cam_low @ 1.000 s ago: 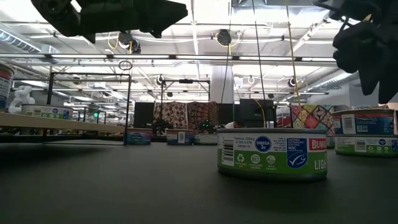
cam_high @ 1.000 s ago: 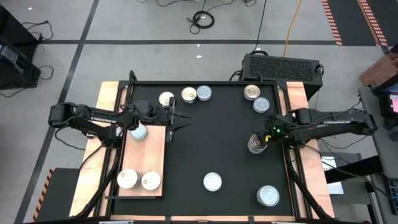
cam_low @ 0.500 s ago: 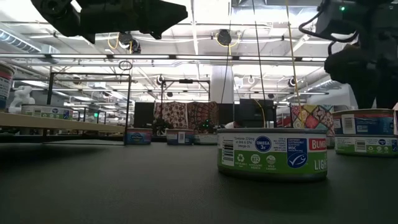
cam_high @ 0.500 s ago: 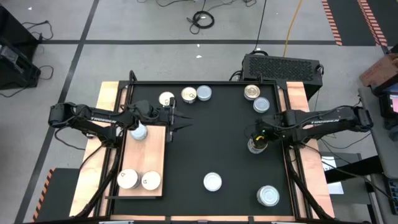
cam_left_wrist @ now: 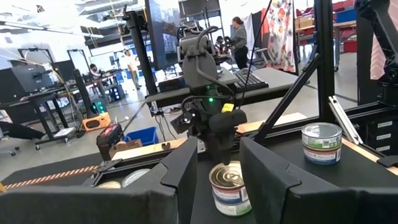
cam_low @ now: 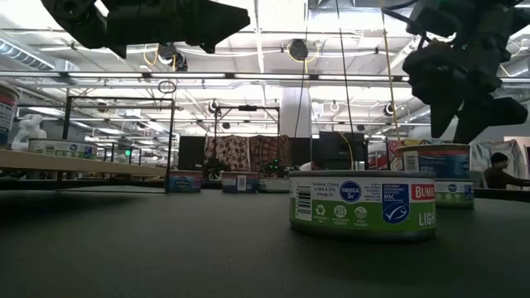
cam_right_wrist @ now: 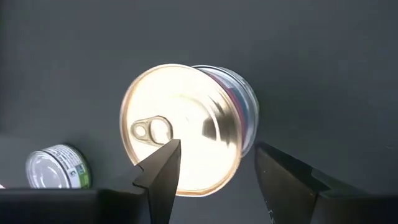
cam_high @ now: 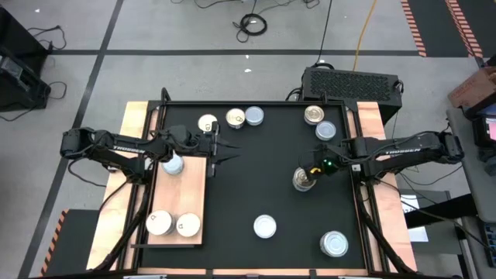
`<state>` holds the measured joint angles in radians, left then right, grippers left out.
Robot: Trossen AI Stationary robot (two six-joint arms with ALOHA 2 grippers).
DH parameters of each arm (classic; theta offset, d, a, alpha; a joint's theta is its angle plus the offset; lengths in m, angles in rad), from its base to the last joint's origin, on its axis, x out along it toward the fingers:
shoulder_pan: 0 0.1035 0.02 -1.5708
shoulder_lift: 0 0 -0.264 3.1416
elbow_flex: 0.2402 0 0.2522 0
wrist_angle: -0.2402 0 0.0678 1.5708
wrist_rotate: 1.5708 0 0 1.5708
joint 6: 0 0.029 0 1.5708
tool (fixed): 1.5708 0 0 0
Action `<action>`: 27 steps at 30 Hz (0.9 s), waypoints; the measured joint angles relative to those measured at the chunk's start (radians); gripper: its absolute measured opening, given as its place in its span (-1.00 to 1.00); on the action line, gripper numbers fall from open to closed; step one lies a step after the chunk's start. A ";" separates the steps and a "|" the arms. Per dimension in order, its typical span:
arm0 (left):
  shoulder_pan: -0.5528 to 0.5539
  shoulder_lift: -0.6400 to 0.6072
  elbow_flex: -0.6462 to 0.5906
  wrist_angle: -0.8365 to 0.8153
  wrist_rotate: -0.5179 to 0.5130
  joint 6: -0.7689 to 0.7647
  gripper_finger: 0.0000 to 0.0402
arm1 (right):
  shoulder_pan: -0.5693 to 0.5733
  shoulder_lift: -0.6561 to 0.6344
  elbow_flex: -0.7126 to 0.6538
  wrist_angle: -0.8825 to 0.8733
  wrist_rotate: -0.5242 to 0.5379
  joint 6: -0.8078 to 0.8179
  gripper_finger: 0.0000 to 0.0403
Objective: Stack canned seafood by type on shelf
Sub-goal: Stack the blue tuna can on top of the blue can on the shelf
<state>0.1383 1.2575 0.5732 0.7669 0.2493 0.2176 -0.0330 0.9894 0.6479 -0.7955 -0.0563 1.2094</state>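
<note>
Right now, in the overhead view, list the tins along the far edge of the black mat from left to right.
Gold-topped tin → gold-topped tin → silver-topped tin, touching the one before it → gold-topped tin → silver-topped tin, set slightly nearer than the rest.

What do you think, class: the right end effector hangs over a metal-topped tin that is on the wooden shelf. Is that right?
Not quite. The right end effector does hang over a metal-topped tin, but that tin is on the black mat, well away from the wooden shelf. The high view shows it.
</note>
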 joint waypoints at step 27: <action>0.064 0.595 0.572 -0.418 0.175 -0.594 -0.39 | 0.007 0.020 0.000 -0.043 0.105 -0.123 -0.76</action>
<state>0.2028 1.8523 1.1454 0.3489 0.4242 -0.3760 -0.0259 1.0096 0.6479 -0.8387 0.0484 1.0867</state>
